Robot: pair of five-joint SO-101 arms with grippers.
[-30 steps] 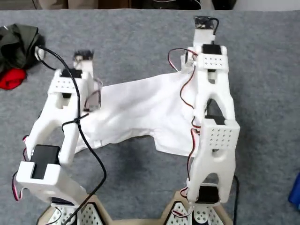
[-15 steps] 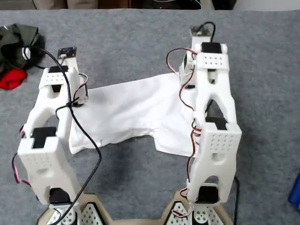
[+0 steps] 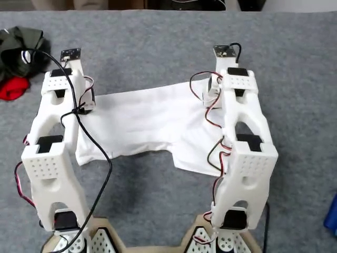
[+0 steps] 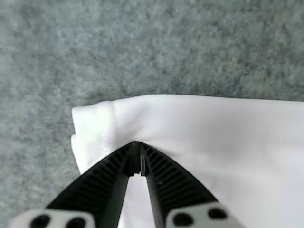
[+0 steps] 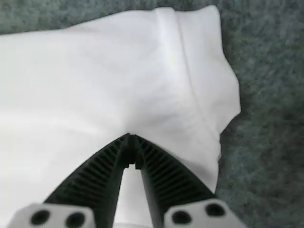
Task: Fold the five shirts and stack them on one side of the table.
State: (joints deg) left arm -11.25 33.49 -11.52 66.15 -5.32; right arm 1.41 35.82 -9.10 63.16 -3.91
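Note:
A white shirt (image 3: 147,126) lies spread across the grey table between the two arms. My left gripper (image 3: 87,104) is at the shirt's far left corner. In the left wrist view the gripper (image 4: 138,151) has its black fingers pinched together on the white shirt (image 4: 213,128), a little in from the hemmed edge. My right gripper (image 3: 211,93) is at the shirt's far right corner. In the right wrist view that gripper (image 5: 129,141) is likewise shut on the shirt (image 5: 95,71), beside a stitched seam.
A heap of clothes lies at the table's far left, dark green (image 3: 18,45) over red (image 3: 13,88). Something blue (image 3: 332,215) pokes in at the right edge. Bare grey carpet (image 3: 142,47) lies beyond the shirt.
The left arm has swung left and away from the bases, to the shirt's far left corner. The right arm shifted slightly toward the bases. The shirt now lies flatter and wider.

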